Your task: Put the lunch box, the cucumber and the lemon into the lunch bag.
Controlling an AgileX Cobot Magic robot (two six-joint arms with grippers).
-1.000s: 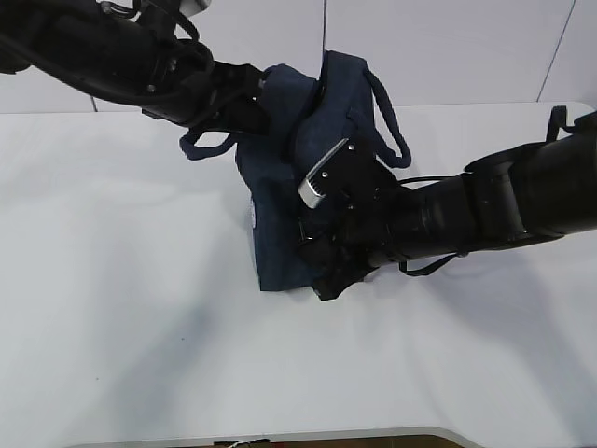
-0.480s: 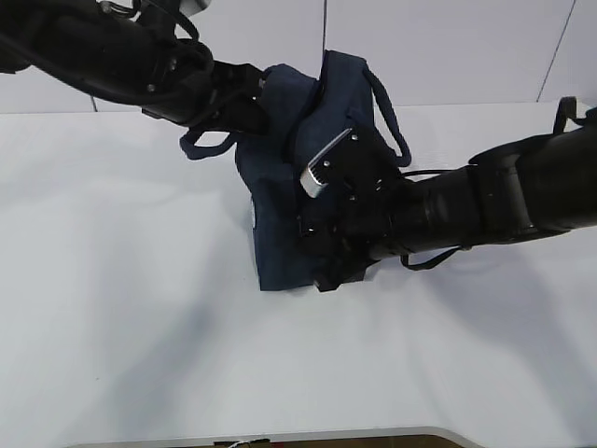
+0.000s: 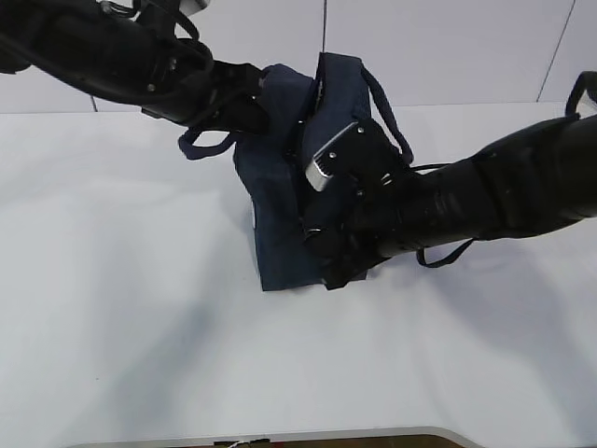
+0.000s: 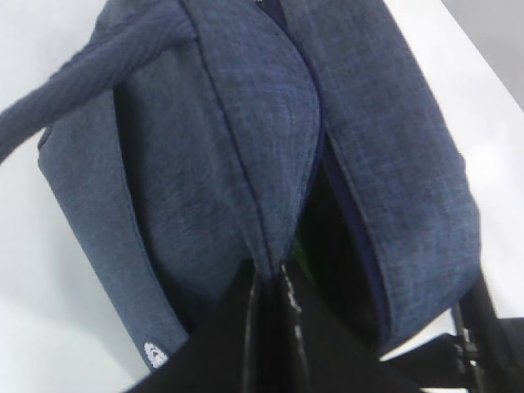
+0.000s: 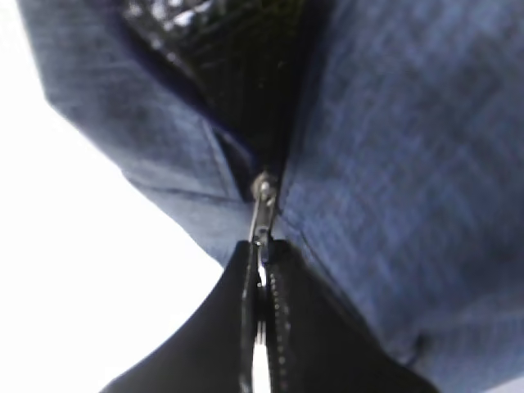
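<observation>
On white table (image 3: 112, 308): lunch bag (image 3: 280, 233), seam pinched steady by left gripper (image 4: 268, 274); zipper pull (image 5: 262, 214) clamped in right gripper (image 5: 264, 262), ready for zipping.

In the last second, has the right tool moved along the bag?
Yes. The right tool, shut on the zipper pull, has edged upward in the exterior view, toward the far edge of the table.

Left gripper (image 4: 268, 278) fingers pressed together, pinching the navy lunch bag (image 4: 246, 131) fabric at a seam edge. Bag mouth gapes just right of the pinch, interior dark; a sliver of green inside, possibly the cucumber, too dim to confirm. One loop handle (image 4: 90, 74) arcs upper left. White table (image 4: 49, 327) underneath.
</observation>
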